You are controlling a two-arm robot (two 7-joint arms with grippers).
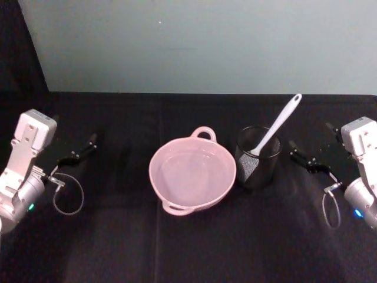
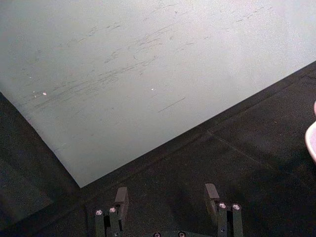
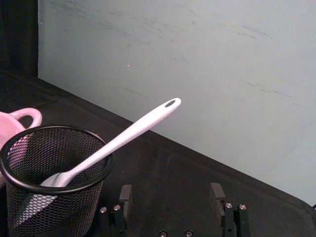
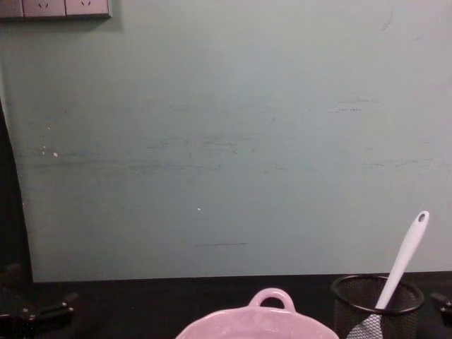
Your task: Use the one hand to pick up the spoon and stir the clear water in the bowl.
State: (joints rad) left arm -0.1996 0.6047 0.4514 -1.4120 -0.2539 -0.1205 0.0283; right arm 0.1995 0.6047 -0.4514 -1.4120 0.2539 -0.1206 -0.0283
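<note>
The slim white spoon (image 1: 277,125) leaned, blade down, in a black wire-mesh cup (image 1: 258,159), near the right claw (image 3: 171,190), which gaped wide and empty. A glossy pink bowl (image 1: 158,156) sat just beside the cup. The left claw (image 2: 166,190) was also open and empty over the black worktop (image 1: 118,236).

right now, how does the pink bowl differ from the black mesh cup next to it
The bowl is wide, shallow, solid glossy pink; the mesh cup is narrower, cylindrical, see-through black wire. The bowl has loop handles on its rim; the mesh cup has none. The mesh cup holds the white spoon, leaning out; the bowl holds no utensil. Both stand upright, side by side on the black table.
</note>
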